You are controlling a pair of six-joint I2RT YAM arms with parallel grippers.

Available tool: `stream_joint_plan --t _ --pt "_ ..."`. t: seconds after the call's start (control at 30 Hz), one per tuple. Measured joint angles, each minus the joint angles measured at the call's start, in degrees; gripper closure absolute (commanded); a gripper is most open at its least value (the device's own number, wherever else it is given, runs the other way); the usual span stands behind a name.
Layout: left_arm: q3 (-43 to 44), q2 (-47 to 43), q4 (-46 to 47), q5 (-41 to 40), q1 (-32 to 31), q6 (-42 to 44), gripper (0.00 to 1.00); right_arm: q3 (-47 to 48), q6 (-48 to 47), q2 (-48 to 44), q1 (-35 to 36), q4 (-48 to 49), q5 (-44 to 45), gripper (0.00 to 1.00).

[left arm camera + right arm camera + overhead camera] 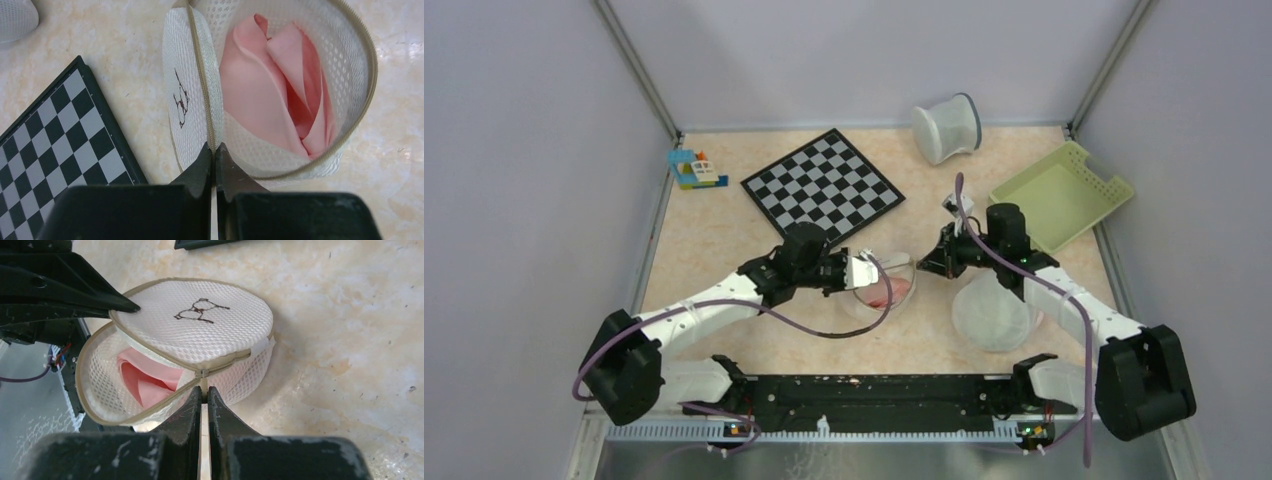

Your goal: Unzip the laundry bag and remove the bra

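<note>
Mid-frame, the left gripper (215,150) pinches shut on the lid rim of the laundry bag (192,60), bracing it open. The right gripper (201,392) clamps the zipper pull (201,373). The bra (270,90) lies exposed inside.

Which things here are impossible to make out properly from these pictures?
Pale-pink fabric bra: wrist views, its full shape hidden inside the round white mesh laundry bag.
Small colourful toy: top view, too small to identify.
Beige zip pull: right wrist view, mostly covered by the right tool.
</note>
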Motion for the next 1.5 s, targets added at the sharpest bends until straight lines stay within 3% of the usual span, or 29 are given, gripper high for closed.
stream_joint_plan --t 0.43,0.77,0.9,0.97,1.13,1.37,1.5 --pt "-8.1 -9.4 4.7 -0.3 -0.9 7.7 1.00 0.0 -1.0 5.9 0.2 2.9 -1.2 1.00" --pt "-6.5 -13.8 3.3 4.0 -1.3 7.1 1.00 2.1 -2.2 12.3 2.4 6.6 -2.8 1.00" --pt "0.1 -10.8 1.4 3.4 -1.3 1.5 1.00 7.1 -2.6 14.5 2.8 6.3 -3.0 0.70" --pt "4.3 -8.4 0.1 2.4 -1.3 -1.9 1.00 9.7 -3.3 14.6 2.5 5.7 -2.6 0.60" --pt "12.7 -2.1 -2.3 3.2 1.6 -10.0 1.00 11.7 -4.5 12.8 -0.5 3.4 -2.3 0.50" --pt "22.8 10.8 -8.7 10.4 12.2 -19.4 1.00 11.6 -6.2 9.3 -3.7 -4.2 -1.9 0.36" --pt "29.6 18.3 -13.1 14.6 16.1 -25.3 1.00 10.8 -6.2 7.1 -3.8 -6.3 -2.1 0.34"
